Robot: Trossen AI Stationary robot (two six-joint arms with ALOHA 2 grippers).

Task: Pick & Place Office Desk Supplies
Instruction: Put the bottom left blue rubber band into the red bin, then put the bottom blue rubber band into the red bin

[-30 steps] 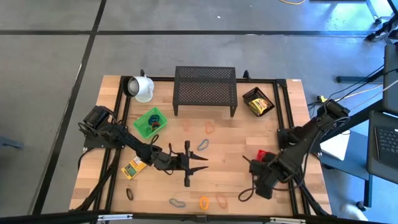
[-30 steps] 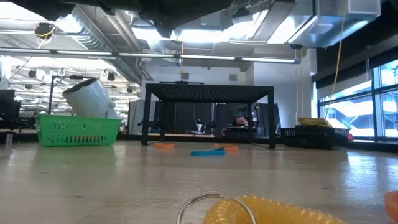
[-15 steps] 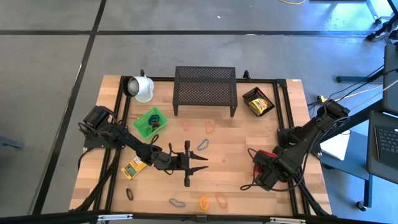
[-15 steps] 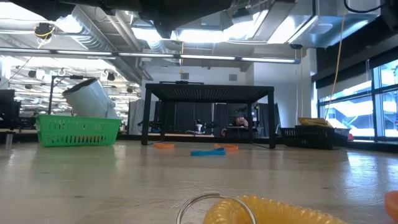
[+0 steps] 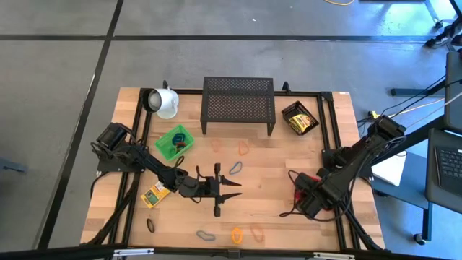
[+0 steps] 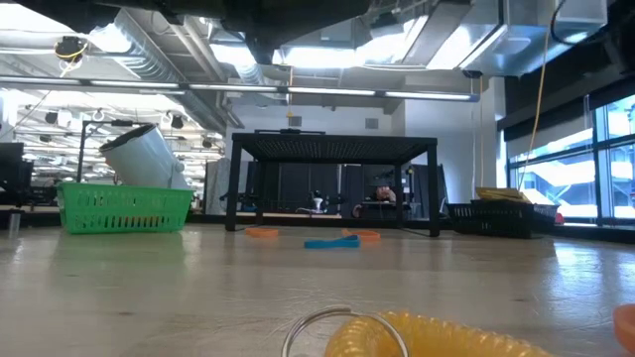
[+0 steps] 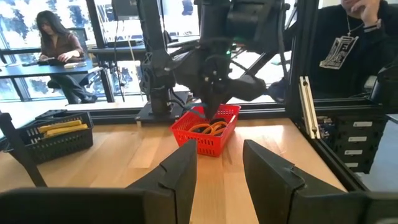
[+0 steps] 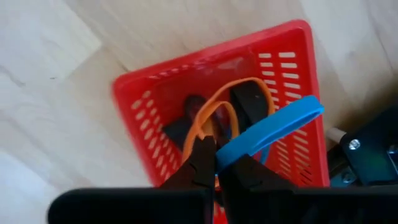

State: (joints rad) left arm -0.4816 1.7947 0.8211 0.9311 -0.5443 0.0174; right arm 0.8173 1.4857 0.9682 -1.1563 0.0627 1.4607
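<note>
My right pincer (image 8: 216, 163) is clamped on a blue loop (image 8: 268, 132), holding it just above the red basket (image 8: 140, 106), where orange loops (image 8: 214, 115) lie. My left pincer (image 5: 229, 189) waits mid-desk, fingers apart, holding nothing.

Even, bright light over the table (image 5: 267, 195) from above, shadows short & soft under the black shelf (image 5: 238, 105). Low view: ceiling lights (image 6: 327, 55) glare white, windows on the right blown out; a yellow coil (image 6: 427, 337) close to the lens is out of focus, far end sharper. Left wrist view: backlit by windows, the person (image 7: 59, 53) at a desk sits in washed-out light. Right wrist view: red basket (image 8: 149, 106) soft, blurred at its edges.
</note>
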